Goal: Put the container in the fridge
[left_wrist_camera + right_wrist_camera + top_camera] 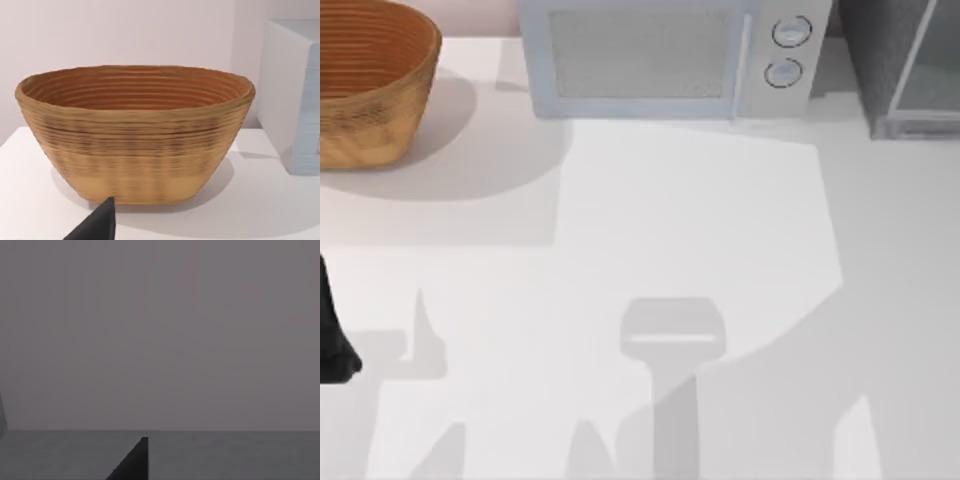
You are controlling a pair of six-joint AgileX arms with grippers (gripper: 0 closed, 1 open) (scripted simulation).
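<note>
Rendered kitchen-like tabletop: white table (pixel 650 260) carrying microwave (pixel 665 55), woven basket (pixel 370 80), dark grey fridge (pixel 910 65).

Bright, even light washes the white table (pixel 700 230). Soft grey shadows fall beside the basket (pixel 370 85) and along the lower frame. The right wrist view is dim grey.

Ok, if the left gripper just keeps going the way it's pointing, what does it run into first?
Most likely the basket. In the left wrist view it sits dead ahead of the left gripper's fingertip, with bare table between them. The gap is hard to judge.
</note>
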